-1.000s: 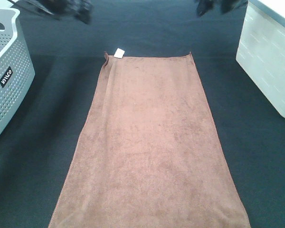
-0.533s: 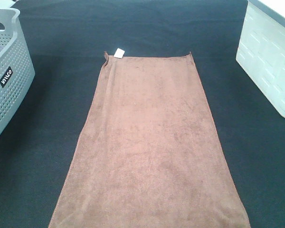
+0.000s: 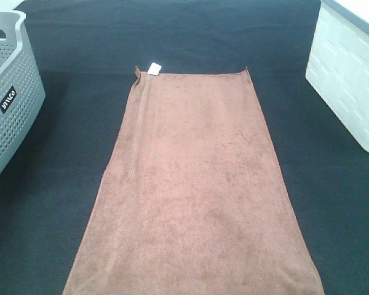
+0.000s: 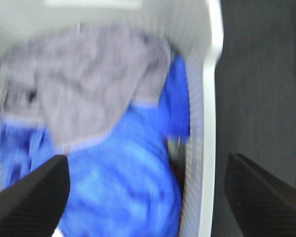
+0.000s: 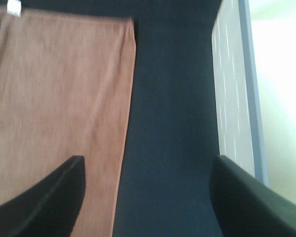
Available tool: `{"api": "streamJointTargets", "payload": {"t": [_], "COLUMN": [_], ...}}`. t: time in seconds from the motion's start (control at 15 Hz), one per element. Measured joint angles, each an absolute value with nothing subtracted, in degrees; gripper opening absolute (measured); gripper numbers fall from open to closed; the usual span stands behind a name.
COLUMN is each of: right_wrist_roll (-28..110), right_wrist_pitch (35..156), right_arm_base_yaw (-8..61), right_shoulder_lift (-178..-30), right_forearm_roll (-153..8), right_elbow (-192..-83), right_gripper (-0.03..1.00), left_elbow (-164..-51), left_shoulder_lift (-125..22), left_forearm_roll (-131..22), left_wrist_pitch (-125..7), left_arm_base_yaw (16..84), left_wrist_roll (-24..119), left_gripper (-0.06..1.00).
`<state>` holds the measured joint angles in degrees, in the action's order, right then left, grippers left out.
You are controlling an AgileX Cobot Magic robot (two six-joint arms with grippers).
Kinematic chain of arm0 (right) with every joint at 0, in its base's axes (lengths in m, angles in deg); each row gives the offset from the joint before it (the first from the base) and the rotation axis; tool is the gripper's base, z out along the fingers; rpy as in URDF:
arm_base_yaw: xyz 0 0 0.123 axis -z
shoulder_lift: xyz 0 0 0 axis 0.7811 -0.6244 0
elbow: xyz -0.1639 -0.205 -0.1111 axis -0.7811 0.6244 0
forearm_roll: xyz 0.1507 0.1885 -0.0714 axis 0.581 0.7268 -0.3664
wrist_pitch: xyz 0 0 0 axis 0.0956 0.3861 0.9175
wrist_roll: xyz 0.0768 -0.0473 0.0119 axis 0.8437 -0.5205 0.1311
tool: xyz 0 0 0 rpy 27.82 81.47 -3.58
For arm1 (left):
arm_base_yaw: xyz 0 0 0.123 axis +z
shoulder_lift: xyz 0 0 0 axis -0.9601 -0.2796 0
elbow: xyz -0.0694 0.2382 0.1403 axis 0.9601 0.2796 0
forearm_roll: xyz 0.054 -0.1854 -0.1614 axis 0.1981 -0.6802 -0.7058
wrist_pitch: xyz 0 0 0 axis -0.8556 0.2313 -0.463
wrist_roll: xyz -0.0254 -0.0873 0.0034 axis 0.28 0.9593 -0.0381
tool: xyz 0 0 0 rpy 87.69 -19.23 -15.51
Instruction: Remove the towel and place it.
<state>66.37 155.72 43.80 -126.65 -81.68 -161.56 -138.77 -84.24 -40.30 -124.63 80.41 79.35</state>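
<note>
The towel [image 3: 194, 190] lies flat along the middle of the dark surface [image 3: 320, 184], white tag [image 3: 154, 68] at its far left corner. Left gripper [image 4: 145, 197] spread wide above the grey basket [image 3: 12, 104]; right gripper [image 5: 148, 197] wide too, empty, beside the white bin [image 3: 350, 80].
</note>
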Motion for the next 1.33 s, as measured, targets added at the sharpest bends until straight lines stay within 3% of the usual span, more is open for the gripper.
{"api": "streamJointTargets", "payload": {"t": [0.33,0.53,0.93,1.33], "right_wrist_roll": [66.8,69.0,67.3,63.4], "right_wrist_pitch": [156.2,156.2,152.4,150.3], "right_arm_base_yaw": [43.8,43.8,43.8,43.8], "right_shoulder_lift": [-94.2,-79.3,-56.7,-39.1], "right_forearm_roll": [-77.8,-77.8,-77.8,-77.8], "right_elbow": [-126.8,-111.8,-98.4,-88.7], "right_gripper": [0.65,0.65,0.65,0.65], "left_elbow": [-104.0,-91.1,-70.9,-60.9], "left_shoulder_lift": [-51.1,-34.2,-3.6,21.6], "left_forearm_roll": [-41.2,-41.2,-39.8,-41.5], "left_wrist_pitch": [-121.6,-120.1,-116.5,-118.7], "left_arm_base_yaw": [80.4,80.4,80.4,80.4], "left_wrist_roll": [79.6,79.6,78.6,78.5], "left_gripper": [0.8,0.8,0.8,0.8]}}
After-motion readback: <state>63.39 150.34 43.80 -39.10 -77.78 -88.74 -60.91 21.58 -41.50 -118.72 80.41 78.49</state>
